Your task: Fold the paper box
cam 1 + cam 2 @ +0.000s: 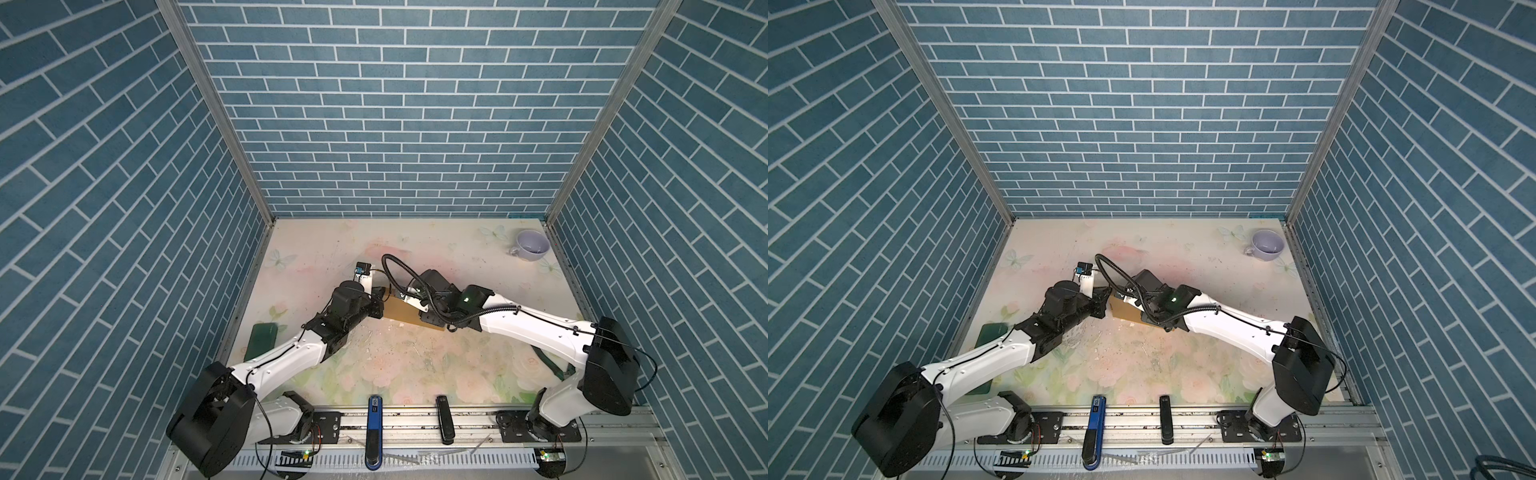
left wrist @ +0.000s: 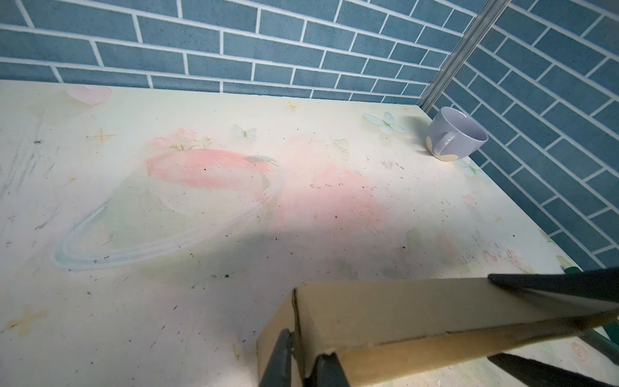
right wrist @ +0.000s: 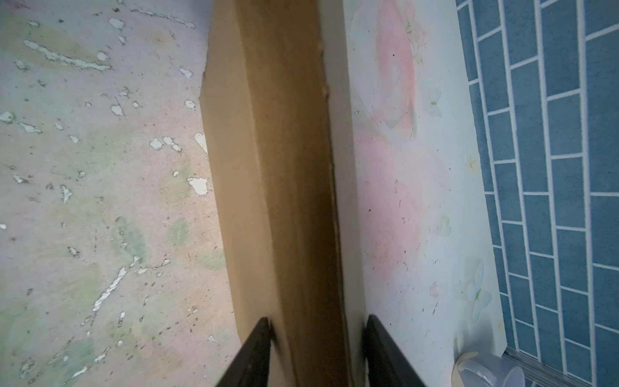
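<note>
- The left pincer [image 2: 303, 345] sat at one corner of the paper box [image 2: 418, 308], its jaws set narrowly astride a thin cardboard edge. Whether they pressed on it could not be told. A hold on so slim an edge probably served to stop that wall from springing outward.
- The paper box lay between the two arms near the middle of the desk [image 1: 415, 365] in both top views. It looked closed into its shallow form and seemed tipped up off the flat. That pose probably gave each arm a face to bear on.
- The right pincer [image 3: 318, 318] straddled the box's thickness from the opposite end, with a finger along each broad face. A firm clamp could not be confirmed. It likely steadied the box against the left arm's work.
- A lilac cup [image 1: 532, 245] stood in the far right corner, well apart from the folding.
</note>
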Controlling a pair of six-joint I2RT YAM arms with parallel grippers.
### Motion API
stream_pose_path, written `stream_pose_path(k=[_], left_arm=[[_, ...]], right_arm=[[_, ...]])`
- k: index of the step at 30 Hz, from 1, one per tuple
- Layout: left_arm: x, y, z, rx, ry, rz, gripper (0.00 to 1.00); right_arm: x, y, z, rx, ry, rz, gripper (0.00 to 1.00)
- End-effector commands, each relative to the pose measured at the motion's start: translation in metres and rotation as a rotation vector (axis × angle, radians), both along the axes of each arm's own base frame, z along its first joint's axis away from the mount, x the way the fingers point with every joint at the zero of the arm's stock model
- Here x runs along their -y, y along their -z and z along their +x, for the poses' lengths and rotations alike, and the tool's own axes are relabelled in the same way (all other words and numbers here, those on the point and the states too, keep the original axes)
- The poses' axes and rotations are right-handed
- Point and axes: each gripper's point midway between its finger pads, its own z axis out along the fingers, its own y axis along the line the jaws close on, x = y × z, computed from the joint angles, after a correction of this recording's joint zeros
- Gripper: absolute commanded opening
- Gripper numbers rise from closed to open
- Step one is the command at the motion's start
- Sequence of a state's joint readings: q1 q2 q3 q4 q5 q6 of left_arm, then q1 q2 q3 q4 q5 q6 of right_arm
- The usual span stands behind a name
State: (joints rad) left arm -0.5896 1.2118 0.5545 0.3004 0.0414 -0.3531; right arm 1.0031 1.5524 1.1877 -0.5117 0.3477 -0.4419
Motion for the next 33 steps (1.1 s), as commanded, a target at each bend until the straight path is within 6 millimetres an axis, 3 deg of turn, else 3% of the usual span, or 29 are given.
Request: stream_pose_path(k=[1,8,33], left_arm=[[-0.005,0.039,-0.021,-0.12,0.026,0.068,0.18],[-0.007,0.033,-0.023,-0.108,0.026,0.059,0.24],[-0.016,0.033,-0.044,-0.09,0.045,0.025,0.27]], right_arm=[[0.004,0.015,-0.005,-0.025,0.012,-0.009,0.44],[0.004,0.018,-0.003,-0.023,0.034,-0.01,0.43],[0.003,0.025,0.01,-0.045,0.12,0.007,0.4]])
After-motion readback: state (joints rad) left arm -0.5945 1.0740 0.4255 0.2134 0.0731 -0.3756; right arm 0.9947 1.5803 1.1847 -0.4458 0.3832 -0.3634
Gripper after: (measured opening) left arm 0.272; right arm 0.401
